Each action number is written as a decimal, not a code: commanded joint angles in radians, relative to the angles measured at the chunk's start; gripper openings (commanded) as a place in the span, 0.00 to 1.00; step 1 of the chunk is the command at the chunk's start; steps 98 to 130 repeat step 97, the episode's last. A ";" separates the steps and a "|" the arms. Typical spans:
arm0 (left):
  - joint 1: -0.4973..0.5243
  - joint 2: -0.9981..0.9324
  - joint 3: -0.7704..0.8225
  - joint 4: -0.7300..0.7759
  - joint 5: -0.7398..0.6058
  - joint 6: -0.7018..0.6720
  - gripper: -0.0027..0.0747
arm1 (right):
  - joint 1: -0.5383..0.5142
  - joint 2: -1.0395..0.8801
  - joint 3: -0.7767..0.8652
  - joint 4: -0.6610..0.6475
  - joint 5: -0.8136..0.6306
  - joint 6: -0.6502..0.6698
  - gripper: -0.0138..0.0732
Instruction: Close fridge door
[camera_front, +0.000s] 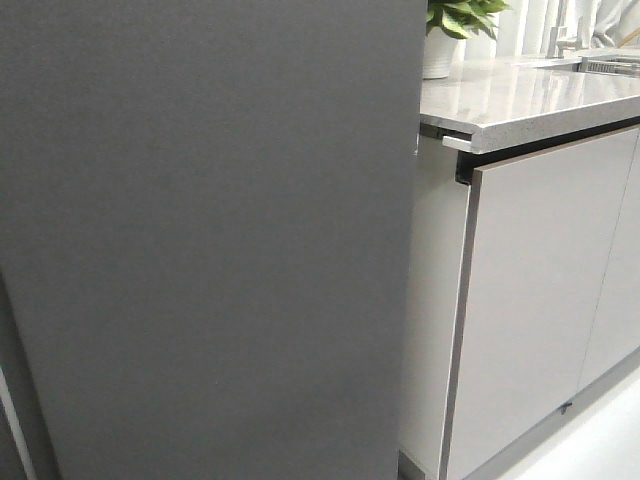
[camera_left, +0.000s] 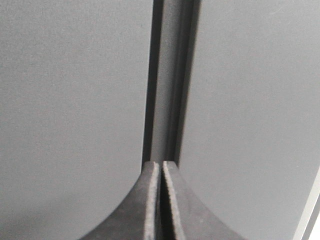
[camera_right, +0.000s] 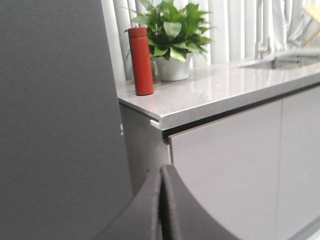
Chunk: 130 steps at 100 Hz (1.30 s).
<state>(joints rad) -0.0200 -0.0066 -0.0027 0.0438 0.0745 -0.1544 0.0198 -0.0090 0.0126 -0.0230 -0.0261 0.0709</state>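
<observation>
The dark grey fridge door fills the left of the front view beside the bench, while the left tool and right tool sit pinched together, empty.

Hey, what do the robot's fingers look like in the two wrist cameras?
Both look alike: the left gripper and right gripper each have two matte dark grey fingers that curve outward toward the base. Fine ridged pads line their inner edges. No cables or markings show.

Black curved claw fingers, ridged pads
</observation>
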 joint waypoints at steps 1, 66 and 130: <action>-0.004 -0.023 0.040 -0.006 -0.083 -0.002 0.01 | -0.006 -0.021 0.023 -0.055 -0.075 -0.003 0.08; -0.004 -0.023 0.040 -0.006 -0.083 -0.002 0.01 | -0.006 -0.021 0.023 -0.055 -0.068 0.009 0.08; -0.004 -0.023 0.040 -0.006 -0.083 -0.002 0.01 | -0.006 -0.021 0.023 -0.055 -0.068 0.009 0.08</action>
